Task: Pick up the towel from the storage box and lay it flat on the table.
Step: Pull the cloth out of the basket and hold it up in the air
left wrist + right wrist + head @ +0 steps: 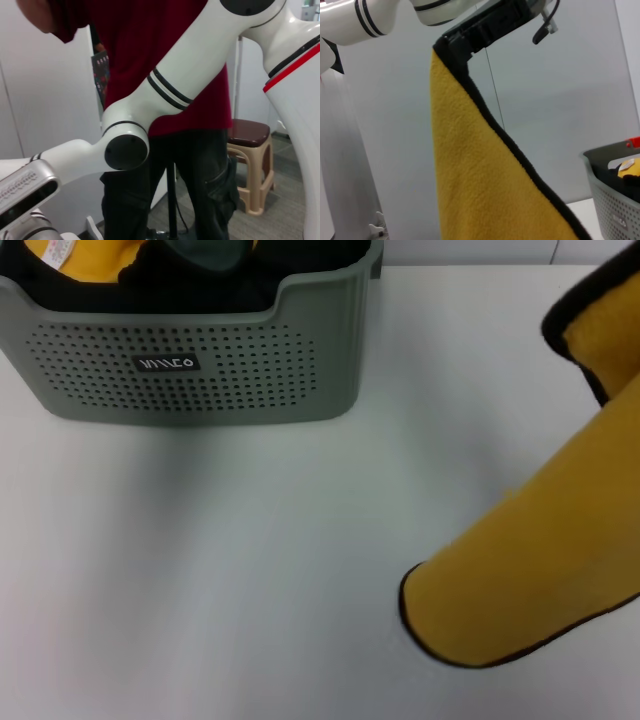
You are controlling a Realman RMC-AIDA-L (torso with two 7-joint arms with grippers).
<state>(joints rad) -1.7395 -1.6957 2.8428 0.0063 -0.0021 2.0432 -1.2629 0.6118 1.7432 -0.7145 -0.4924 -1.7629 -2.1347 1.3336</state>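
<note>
The towel, mustard yellow with thin black binding, hangs at the right of the head view. Its rounded lower corner reaches down to the white table; I cannot tell if it touches. In the right wrist view the towel drapes down from a black gripper, which I take for my left one, shut on its top edge. The grey-green storage box stands at the far left of the table, well apart from the towel. The left gripper shows in the right wrist view.
Inside the box lie a bunched yellow cloth with a white label and dark fabric. The box also shows in the right wrist view. A person in a red shirt and a stool stand behind the robot.
</note>
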